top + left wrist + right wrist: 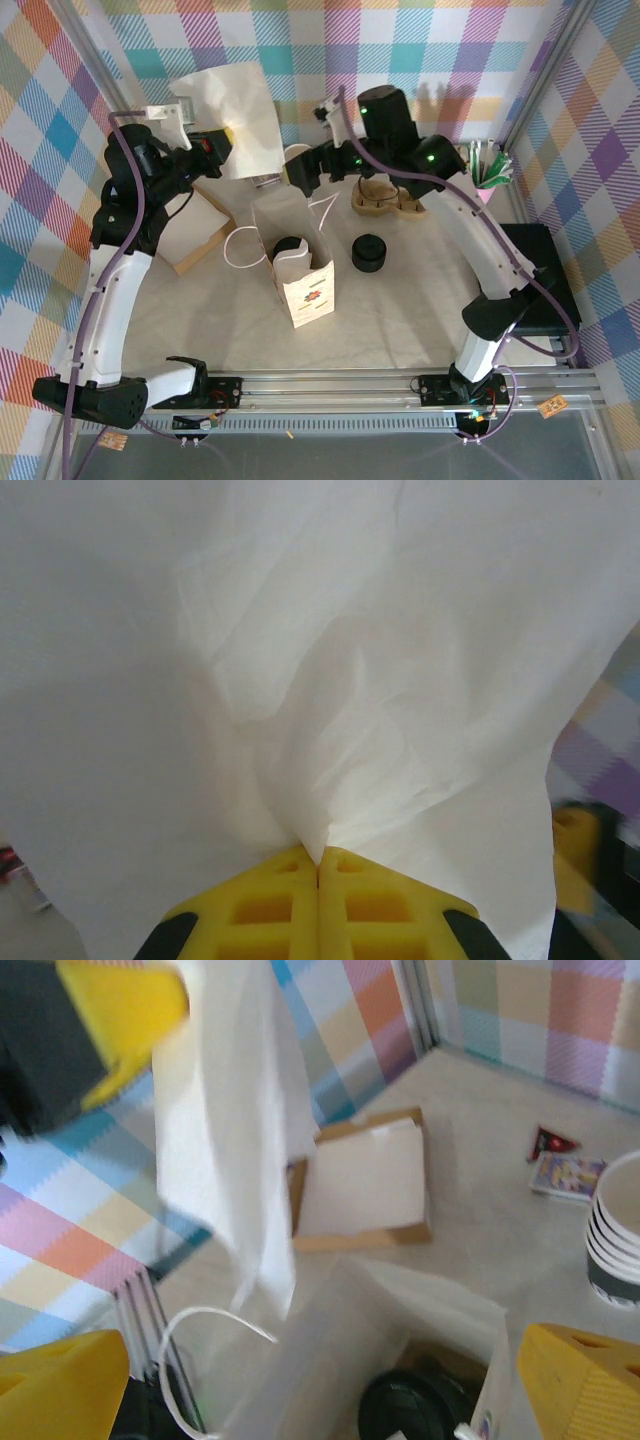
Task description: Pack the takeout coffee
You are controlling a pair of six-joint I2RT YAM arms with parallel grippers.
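Top: beige bench (400, 320), plaid walls (420, 50); coffee (290, 245) upright inside open paper bag (310, 295), mid-bench.
Left wrist: left pincer (318, 865) pressed together, clamped on white paper sheet (350, 680).
Right wrist: right pincer (320, 1360) spread wide, gripping nothing, over bag mouth; coffee lid low between its fingers (580, 1385).

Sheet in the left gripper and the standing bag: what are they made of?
The sheet looks like thin white paper, probably tissue or napkin, with a matte finish. It fans out in soft creases from the shut left gripper, and light glows through it. The bag seems to be stiffer matte white paper: sharp folds, walls standing unsupported, thin looped cord handles.
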